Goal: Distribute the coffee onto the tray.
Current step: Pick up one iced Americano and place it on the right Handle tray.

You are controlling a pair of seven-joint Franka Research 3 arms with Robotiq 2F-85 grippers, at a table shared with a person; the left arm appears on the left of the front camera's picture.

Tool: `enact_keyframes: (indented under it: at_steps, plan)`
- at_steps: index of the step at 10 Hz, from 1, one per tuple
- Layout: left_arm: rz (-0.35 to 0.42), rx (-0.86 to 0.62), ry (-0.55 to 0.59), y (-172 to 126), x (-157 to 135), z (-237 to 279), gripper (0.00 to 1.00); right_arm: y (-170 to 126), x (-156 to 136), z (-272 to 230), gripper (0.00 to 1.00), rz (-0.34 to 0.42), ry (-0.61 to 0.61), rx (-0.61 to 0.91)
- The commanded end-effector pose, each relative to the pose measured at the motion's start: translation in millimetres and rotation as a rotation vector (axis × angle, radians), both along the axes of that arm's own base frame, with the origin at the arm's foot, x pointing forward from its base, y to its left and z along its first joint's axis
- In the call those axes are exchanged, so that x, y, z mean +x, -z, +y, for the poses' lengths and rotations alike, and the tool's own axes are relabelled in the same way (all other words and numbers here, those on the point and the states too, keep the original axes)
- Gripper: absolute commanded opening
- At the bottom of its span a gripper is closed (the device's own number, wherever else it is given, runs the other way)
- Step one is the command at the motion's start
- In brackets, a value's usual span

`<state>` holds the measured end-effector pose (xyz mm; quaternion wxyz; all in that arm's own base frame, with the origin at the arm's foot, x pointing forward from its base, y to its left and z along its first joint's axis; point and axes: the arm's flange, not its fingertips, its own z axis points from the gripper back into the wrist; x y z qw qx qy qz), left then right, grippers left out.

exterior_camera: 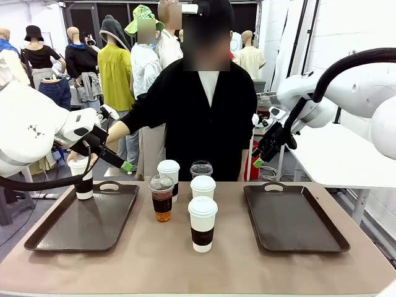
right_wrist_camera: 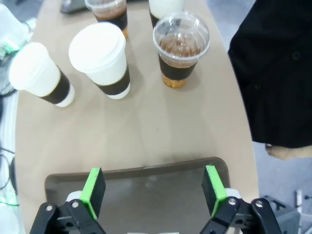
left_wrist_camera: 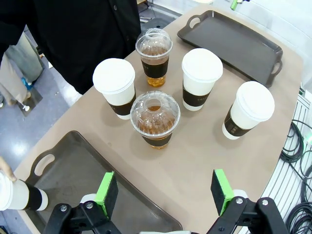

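One white paper cup with a brown sleeve point(exterior_camera: 83, 180) stands at the far corner of the left tray point(exterior_camera: 80, 223); a person's hand rests on its lid point(left_wrist_camera: 6, 169). Five cups cluster mid-table: three sleeved white cups point(exterior_camera: 202, 224) point(exterior_camera: 203, 187) point(exterior_camera: 168, 177) and two clear dome-lidded iced coffees point(exterior_camera: 162, 198) point(exterior_camera: 201, 169). My left gripper point(exterior_camera: 124, 164) hangs open above the left tray's far edge, its green pads point(left_wrist_camera: 106, 194) apart and holding nothing. The right gripper point(exterior_camera: 257, 161) hovers open over the far end of the right tray point(exterior_camera: 291, 218), pads point(right_wrist_camera: 92, 187) spread, nothing between them.
The person in black point(exterior_camera: 204, 117) stands at the far side, one arm stretched toward the left tray. The right tray carries nothing. Bare brown tabletop point(exterior_camera: 154, 260) lies in front of the cups and between the trays. Cables point(left_wrist_camera: 297, 146) lie coiled beside the table.
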<state>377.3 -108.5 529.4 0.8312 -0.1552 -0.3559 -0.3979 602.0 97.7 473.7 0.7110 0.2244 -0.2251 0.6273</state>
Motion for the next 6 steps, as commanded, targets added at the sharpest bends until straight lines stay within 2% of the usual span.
enact_keyframes:
  at_steps: [1,5,6]
  plan:
    - [0.009,-0.010,0.009,1.0,-0.5,2.3,1.00,24.3,27.7,-1.6,1.00,0.029,-0.046,0.131]
    - [0.009,-0.010,0.009,1.0,-0.5,2.3,1.00,85.6,56.5,-1.1,1.00,0.054,-0.045,0.276]
    - [0.009,-0.010,0.009,1.0,-0.5,2.3,1.00,100.6,61.1,-0.3,1.00,-0.004,-0.046,0.312]
